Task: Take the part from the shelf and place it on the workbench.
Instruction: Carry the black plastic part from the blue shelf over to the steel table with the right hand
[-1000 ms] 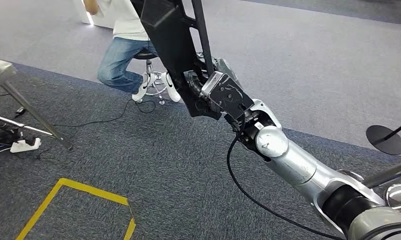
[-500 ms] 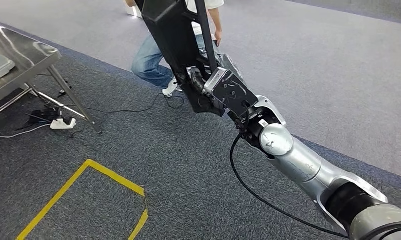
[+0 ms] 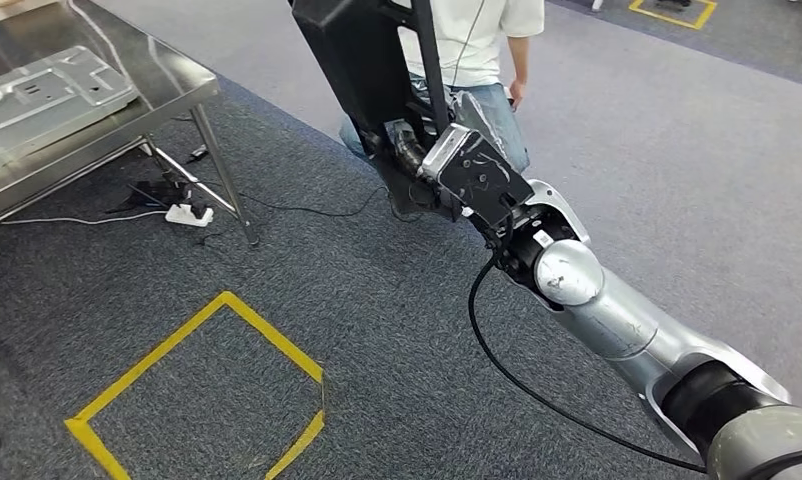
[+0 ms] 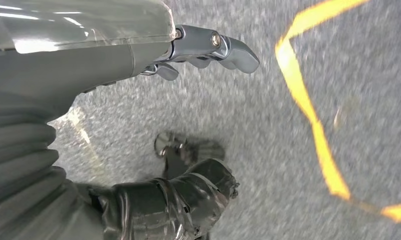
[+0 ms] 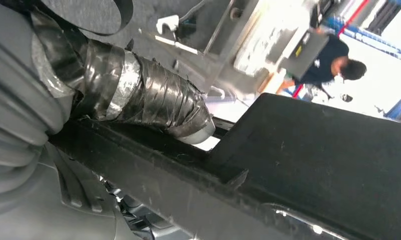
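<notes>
The part (image 3: 352,55) is a long black moulded panel held upright in front of me, its top cut off by the head view's edge. My right hand (image 3: 427,165) grips its lower end, with the silver arm stretched forward from the lower right. In the right wrist view the tape-wrapped thumb (image 5: 153,100) presses on the part (image 5: 313,165). The steel workbench (image 3: 177,85) stands at the upper left. My left hand (image 4: 88,65) hangs over the carpet, fingers (image 4: 208,45) apart, holding nothing.
A pressed grey metal sheet (image 3: 47,90) lies on the workbench. A person (image 3: 477,60) sits behind the part. A yellow tape square (image 3: 207,390) marks the carpet in front. A power strip (image 3: 189,213) and cables lie by the bench leg.
The camera has swung, so the whole scene has shifted right. The workbench has come further into view at the upper left. The part stays in my right hand.
</notes>
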Controlling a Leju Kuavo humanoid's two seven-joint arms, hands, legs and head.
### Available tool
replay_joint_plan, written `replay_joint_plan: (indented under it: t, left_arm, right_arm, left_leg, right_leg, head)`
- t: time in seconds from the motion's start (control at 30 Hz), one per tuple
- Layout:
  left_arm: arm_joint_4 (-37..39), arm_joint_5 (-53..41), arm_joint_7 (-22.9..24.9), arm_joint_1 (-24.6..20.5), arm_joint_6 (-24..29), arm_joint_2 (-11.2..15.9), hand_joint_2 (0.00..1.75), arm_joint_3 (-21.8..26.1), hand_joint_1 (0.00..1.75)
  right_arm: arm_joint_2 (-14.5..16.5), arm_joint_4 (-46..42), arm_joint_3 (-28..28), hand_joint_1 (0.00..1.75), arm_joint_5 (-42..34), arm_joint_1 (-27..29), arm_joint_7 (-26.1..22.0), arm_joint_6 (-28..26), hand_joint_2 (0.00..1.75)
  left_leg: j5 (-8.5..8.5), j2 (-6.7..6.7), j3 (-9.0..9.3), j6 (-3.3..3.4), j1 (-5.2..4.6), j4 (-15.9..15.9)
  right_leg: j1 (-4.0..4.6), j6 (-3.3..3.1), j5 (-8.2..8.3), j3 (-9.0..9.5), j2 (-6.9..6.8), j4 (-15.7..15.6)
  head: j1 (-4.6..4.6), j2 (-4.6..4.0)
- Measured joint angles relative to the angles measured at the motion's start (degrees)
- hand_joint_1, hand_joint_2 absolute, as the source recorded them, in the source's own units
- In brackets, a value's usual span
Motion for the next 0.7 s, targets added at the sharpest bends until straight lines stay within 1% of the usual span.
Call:
replay_joint_plan:
  t: [0.03,0.07,0.1,0.13,0.17,0.2,0.23,0.27,0.3,0.33,0.37,0.4,0.43,0.47,0.5,0.53,0.57,0.6,0.63,0.67,0.7]
  left_arm:
    - [0.0,0.0,0.0,0.0,0.1,0.0,1.75,-0.2,0.0]
    - [0.0,0.1,-0.1,0.0,0.2,0.0,1.75,-0.3,0.0]
    - [0.0,0.1,-0.1,0.0,0.3,0.0,1.75,-0.4,0.0]
    - [0.0,0.2,-0.1,0.1,0.4,0.0,1.75,-0.5,0.0]
    - [0.0,0.3,-0.1,0.1,0.4,0.0,1.75,-0.5,0.0]
    - [0.0,0.4,-0.2,0.1,0.5,0.0,1.75,-0.5,0.0]
    - [0.0,0.6,-0.2,0.2,0.6,0.0,1.75,-0.5,0.0]
    - [0.0,0.7,-0.1,0.3,0.6,0.1,1.75,-0.5,0.0]
    - [0.0,0.8,-0.1,0.5,0.6,0.1,1.75,-0.5,0.0]
    - [0.1,0.8,0.0,0.6,0.7,0.2,1.75,-0.6,0.0]
    - [0.1,0.8,0.0,0.5,0.7,0.2,1.75,-0.6,0.0]
    - [0.1,0.8,0.0,0.4,0.7,0.1,1.75,-0.6,0.0]
    - [0.1,0.8,0.0,0.3,0.7,0.2,1.75,-0.6,0.0]
    - [0.1,0.8,0.0,0.2,0.7,0.2,1.75,-0.6,0.0]
    - [0.1,0.9,0.0,0.1,0.7,0.2,1.75,-0.6,0.0]
    - [0.1,0.9,0.0,0.1,0.7,0.2,1.75,-0.6,0.0]
    - [0.1,0.9,0.1,0.2,0.7,0.2,1.75,-0.6,0.0]
    - [0.1,0.9,0.1,0.2,0.7,0.2,1.75,-0.6,0.0]
    - [0.1,0.9,0.1,0.2,0.8,0.2,1.75,-0.6,0.0]
    - [0.1,0.9,0.1,0.1,0.8,0.3,1.75,-0.6,0.0]
    - [0.1,0.9,0.1,0.0,0.9,0.3,1.75,-0.6,0.0]
  right_arm:
    - [-0.5,-0.2,-0.1,1.75,0.0,-0.1,0.2,0.1,1.75]
    - [-0.9,-0.3,-0.2,1.75,-0.1,0.0,0.3,0.2,1.75]
    - [-1.2,-0.4,-0.3,1.75,-0.1,0.0,0.5,0.3,1.75]
    - [-1.5,-0.6,-0.4,1.75,-0.1,0.0,0.6,0.4,1.75]
    - [-1.9,-0.8,-0.7,1.75,-0.2,0.1,0.8,0.5,1.75]
    - [-2.2,-0.9,-0.9,1.75,-0.2,0.1,0.9,0.7,1.75]
    - [-2.4,-1.1,-1.1,1.75,-0.3,0.1,1.1,0.8,1.75]
    - [-2.6,-1.1,-1.2,1.75,-0.3,0.1,1.1,0.9,1.75]
    - [-2.7,-1.2,-1.3,1.75,-0.3,0.1,1.2,1.1,1.75]
    - [-2.7,-1.3,-1.4,1.75,-0.4,0.1,1.3,1.2,1.75]
    - [-2.8,-1.4,-1.5,1.75,-0.4,0.1,1.3,1.3,1.75]
    - [-2.9,-1.5,-1.6,1.75,-0.4,0.1,1.4,1.3,1.75]
    - [-3.0,-1.6,-1.7,1.75,-0.4,0.2,1.4,1.3,1.75]
    - [-3.1,-1.7,-1.8,1.75,-0.4,0.2,1.4,1.3,1.75]
    - [-3.2,-1.7,-1.9,1.75,-0.4,0.2,1.5,1.4,1.75]
    - [-3.2,-1.7,-2.0,1.75,-0.4,0.3,1.5,1.4,1.75]
    - [-3.2,-1.7,-2.0,1.75,-0.4,0.3,1.6,1.4,1.75]
    - [-3.2,-1.7,-2.1,1.75,-0.4,0.3,1.6,1.5,1.75]
    - [-3.2,-1.8,-2.1,1.75,-0.4,0.3,1.7,1.6,1.75]
    - [-3.3,-1.8,-2.2,1.75,-0.4,0.3,1.7,1.7,1.75]
    - [-3.4,-1.9,-2.3,1.75,-0.3,0.3,1.8,1.7,1.75]
  left_leg:
    - [-0.07,-2.07,0.49,0.29,0.33,-0.2]
    - [-0.36,-3.63,0.53,0.17,0.43,0.2]
    - [-0.66,-4.49,0.44,-0.08,0.52,0.7]
    - [-0.96,-5.33,0.24,-0.38,0.56,1.3]
    - [-1.13,-6.06,-0.07,-0.7,0.61,1.7]
    - [-1.18,-6.81,-0.39,-1.03,0.66,1.8]
    - [-1.09,-7.52,-0.61,-1.38,0.71,1.8]
    - [-1.01,-7.96,-0.81,-1.68,0.81,1.7]
    - [-1.06,-7.61,-0.94,-1.98,0.78,1.8]
    - [-1.3,-6.64,-1.18,-2.21,0.69,2.2]
    - [-1.96,-5.0,-1.79,-2.44,0.61,3.4]
    - [-3.04,-3.09,-2.89,-2.7,0.58,5.7]
    - [-4.42,-1.68,-4.54,-2.94,0.69,8.8]
    - [-5.76,-0.64,-6.4,-3.17,0.86,12.3]
    - [-6.55,-0.08,-8.04,-3.31,1.0,15.1]
    - [-6.42,0.14,-8.87,-3.38,1.09,16.4]
    - [-5.2,0.31,-8.52,-3.33,1.12,15.4]
    - [-3.26,0.76,-7.19,-3.15,1.09,12.6]
    - [-1.44,1.92,-5.29,-2.84,0.9,8.6]
    - [-0.26,3.27,-3.43,-2.51,0.45,5.1]
    - [0.23,4.39,-2.24,-2.15,0.04,2.8]
  right_leg:
    - [-0.16,0.3,0.06,-1.67,2.06,2.2]
    - [-0.35,0.49,1.72,-2.3,2.92,1.6]
    - [-0.64,0.59,3.51,-0.95,4.15,-1.7]
    - [-0.86,0.63,4.72,0.3,5.54,-4.7]
    - [-0.98,0.57,5.12,1.11,6.57,-6.5]
    - [-0.89,0.36,4.84,1.42,7.08,-7.0]
    - [-0.74,0.04,4.83,1.53,6.68,-7.2]
    - [-0.79,-0.36,4.89,1.68,5.91,-7.4]
    - [-0.85,-0.72,4.96,1.89,5.32,-7.6]
    - [-1.02,-1.05,5.04,2.13,4.76,-7.9]
    - [-1.14,-1.34,5.04,2.39,4.19,-8.1]
    - [-1.06,-1.54,4.98,2.59,3.64,-8.2]
    - [-1.0,-1.74,4.86,2.74,2.95,-8.2]
    - [-0.92,-1.85,4.73,2.88,2.21,-8.2]
    - [-0.87,-1.9,4.55,3.05,1.41,-8.2]
    - [-0.86,-1.89,4.34,3.26,0.63,-8.2]
    - [-0.86,-1.82,4.09,3.55,-0.14,-8.2]
    - [-0.85,-1.72,3.8,3.93,-0.95,-8.2]
    - [-0.82,-1.57,3.48,4.35,-1.69,-8.2]
    - [-0.64,-1.32,3.17,4.69,-2.38,-8.2]
    - [-0.45,-1.07,2.93,4.95,-3.03,-8.3]
  head:
    - [0.06,0.0]
    - [0.08,0.01]
    - [0.07,0.0]
    - [0.05,0.01]
    - [0.06,0.0]
    - [0.05,0.0]
    - [0.05,0.01]
    - [0.08,0.01]
    - [0.05,0.01]
    - [-0.02,0.01]
    - [-0.08,0.0]
    - [-0.16,0.0]
    - [-0.21,-0.01]
    - [-0.21,0.0]
    - [-0.22,0.01]
    - [-0.21,0.01]
    - [-0.22,0.01]
    - [-0.22,0.01]
    - [-0.21,0.01]
    - [-0.22,0.0]
    - [-0.2,0.0]
